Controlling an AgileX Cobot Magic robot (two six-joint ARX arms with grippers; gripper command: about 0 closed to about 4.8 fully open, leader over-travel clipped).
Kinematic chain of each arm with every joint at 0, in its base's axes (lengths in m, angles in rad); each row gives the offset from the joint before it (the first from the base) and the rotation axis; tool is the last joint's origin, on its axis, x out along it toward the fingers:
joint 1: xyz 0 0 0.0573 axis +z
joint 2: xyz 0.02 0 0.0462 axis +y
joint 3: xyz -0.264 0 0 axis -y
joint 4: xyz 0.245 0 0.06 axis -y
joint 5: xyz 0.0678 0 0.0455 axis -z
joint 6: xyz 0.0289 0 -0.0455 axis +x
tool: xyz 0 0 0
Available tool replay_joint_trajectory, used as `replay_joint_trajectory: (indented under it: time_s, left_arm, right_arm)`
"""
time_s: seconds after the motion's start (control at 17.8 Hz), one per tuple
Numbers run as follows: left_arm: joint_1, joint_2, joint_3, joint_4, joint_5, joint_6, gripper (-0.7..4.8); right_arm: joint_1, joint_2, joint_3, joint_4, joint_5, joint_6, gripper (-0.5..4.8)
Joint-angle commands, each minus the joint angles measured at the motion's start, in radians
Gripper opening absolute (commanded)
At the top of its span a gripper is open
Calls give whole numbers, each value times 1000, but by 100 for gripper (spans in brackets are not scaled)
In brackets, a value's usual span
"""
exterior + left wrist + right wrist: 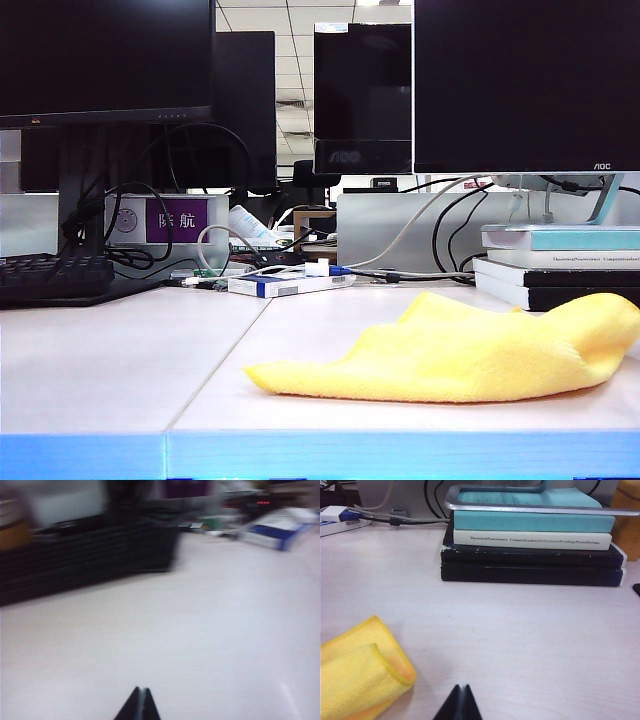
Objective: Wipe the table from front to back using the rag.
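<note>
The yellow rag [470,350] lies crumpled on the off-white table [110,360], right of the middle and near the light blue front edge. One folded corner of the rag [360,675] shows in the right wrist view. My right gripper [461,687] is shut and holds nothing, over bare table just beside that corner. My left gripper [141,690] is shut too and empty, above bare table [200,620] with the rag out of its view. Neither arm shows in the exterior view.
A stack of books [560,265] under a monitor foot stands at the back right, seen close in the right wrist view [530,545]. A black keyboard [50,278] lies back left. A white-and-blue box [290,284], cables and monitors [525,85] line the back.
</note>
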Motion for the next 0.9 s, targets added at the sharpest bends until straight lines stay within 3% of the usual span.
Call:
replay_joint_trajectory:
  time_s: [0.06,0.5,0.73,0.9]
  left_arm:
    - [52,-2,-1,-10,188,-7,-5]
    - [69,-2,-1,-29,204,-22,-5]
    - [69,-2,-1,-27,100,-23,-5]
    - [69,-2,0,-13,95,-29,-5]
  right_arm:
    - [1,-2,-6,6,0,-3,0]
    - [1,-2,-6,6,0,-3,-1]
    - [1,-2,-6,6,0,-3,0]
    - [1,-2,-6,6,0,-3,0]
